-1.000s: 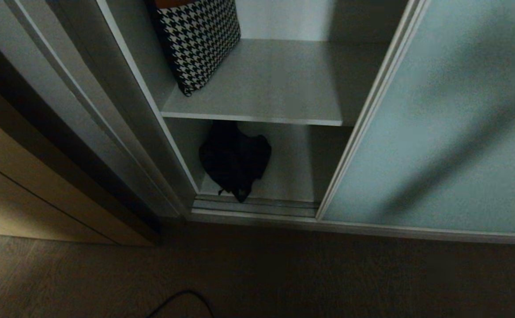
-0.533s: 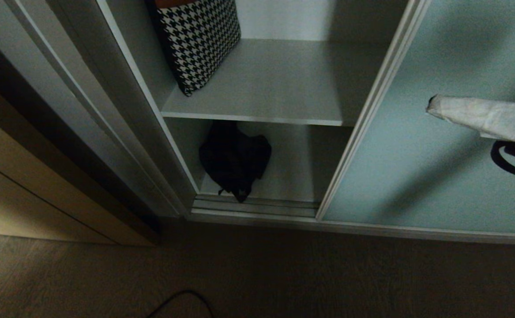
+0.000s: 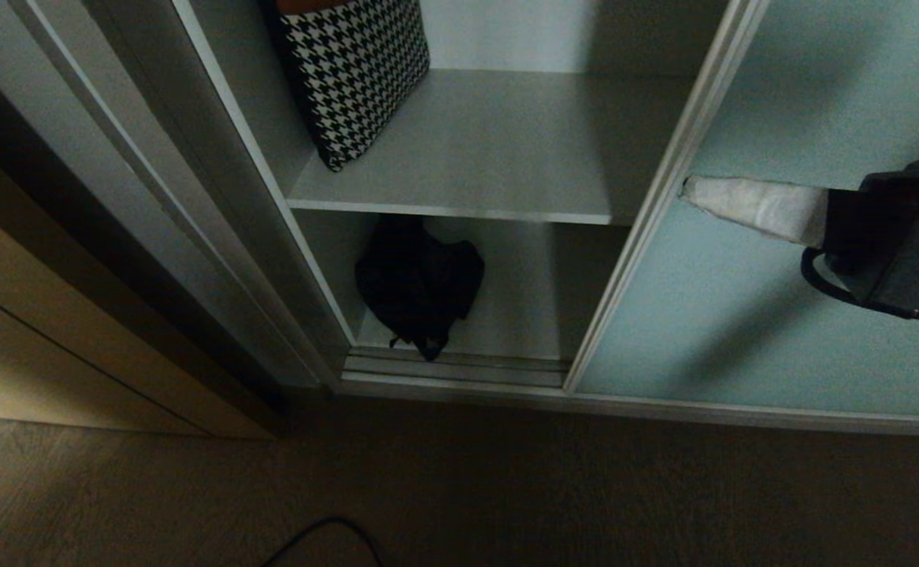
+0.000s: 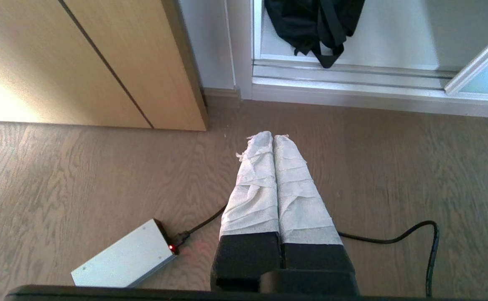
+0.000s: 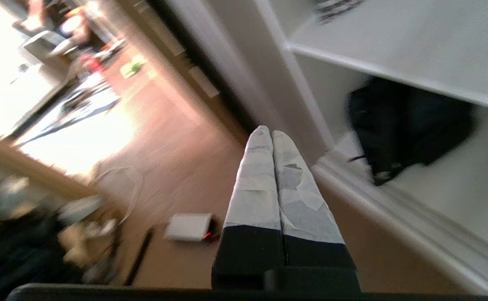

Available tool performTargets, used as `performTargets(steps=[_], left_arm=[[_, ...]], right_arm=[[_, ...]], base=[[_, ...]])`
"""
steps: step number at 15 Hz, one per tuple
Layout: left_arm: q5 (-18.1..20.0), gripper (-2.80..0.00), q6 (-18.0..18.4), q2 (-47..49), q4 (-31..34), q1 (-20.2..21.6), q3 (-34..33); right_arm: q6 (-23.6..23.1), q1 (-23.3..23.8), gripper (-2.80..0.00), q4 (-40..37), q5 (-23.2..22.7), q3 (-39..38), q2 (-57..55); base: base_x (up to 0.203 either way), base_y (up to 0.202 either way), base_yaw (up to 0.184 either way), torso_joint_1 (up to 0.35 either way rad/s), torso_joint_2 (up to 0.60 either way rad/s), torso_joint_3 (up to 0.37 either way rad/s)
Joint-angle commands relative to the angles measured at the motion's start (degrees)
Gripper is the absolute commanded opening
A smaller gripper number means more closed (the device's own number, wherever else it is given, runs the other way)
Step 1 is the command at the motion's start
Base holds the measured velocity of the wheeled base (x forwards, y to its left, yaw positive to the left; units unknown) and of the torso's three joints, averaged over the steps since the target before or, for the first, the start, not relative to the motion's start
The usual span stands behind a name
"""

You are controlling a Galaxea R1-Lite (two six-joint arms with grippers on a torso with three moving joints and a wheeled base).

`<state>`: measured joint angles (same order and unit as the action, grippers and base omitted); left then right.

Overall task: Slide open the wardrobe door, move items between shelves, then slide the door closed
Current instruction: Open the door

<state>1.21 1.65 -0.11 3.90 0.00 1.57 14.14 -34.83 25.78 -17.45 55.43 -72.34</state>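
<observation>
The pale teal sliding wardrobe door [image 3: 805,260] stands slid to the right, and the compartment on its left is uncovered. A black fabric bundle [image 3: 418,285] with thin straps lies on the bottom shelf [image 3: 514,315], also seen as bundle [image 4: 315,25] and bundle [image 5: 407,125]. Above it runs a wide white-grey shelf [image 3: 498,150]. My right gripper [image 3: 689,189] is shut and empty, its taped tip level in front of the door's silver frame [image 3: 656,213]; in its own view the gripper [image 5: 266,133] hangs over the floor. My left gripper [image 4: 272,136] is shut, parked low above the floor.
A black-and-white houndstooth cushion [image 3: 353,75] leans at the upper shelf's left end. A beige wooden cabinet [image 3: 57,331] stands to the left. On the wood floor [image 4: 101,167] lie a small grey box [image 4: 122,261] and a black cable [image 4: 394,238].
My right arm has swung into the head view from the right and moved left across the door, its tip now at the door's frame edge. Nothing else has moved.
</observation>
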Motion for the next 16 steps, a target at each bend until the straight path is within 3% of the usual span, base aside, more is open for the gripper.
performTargets(steps=[1,12,16], left_arm=[[0.0,-2.80,0.0,0.1,0.1,0.0,0.0],[0.0,-2.80,0.0,0.1,0.1,0.0,0.0],[0.0,-2.80,0.0,0.1,0.0,0.0,0.0]], right_arm=[[0.0,-0.1,-2.80,2.2,2.3,0.0,-2.6],[-9.3,-0.1,-2.80,27.2,18.5,0.1,-17.3],[-9.6,0.4,-2.80,29.3,21.8,1.4,-19.6]], base=[[0.000,0.000,0.000,0.000,0.00,0.000],[0.000,0.000,0.000,0.000,0.00,0.000],[0.000,0.000,0.000,0.000,0.00,0.000]])
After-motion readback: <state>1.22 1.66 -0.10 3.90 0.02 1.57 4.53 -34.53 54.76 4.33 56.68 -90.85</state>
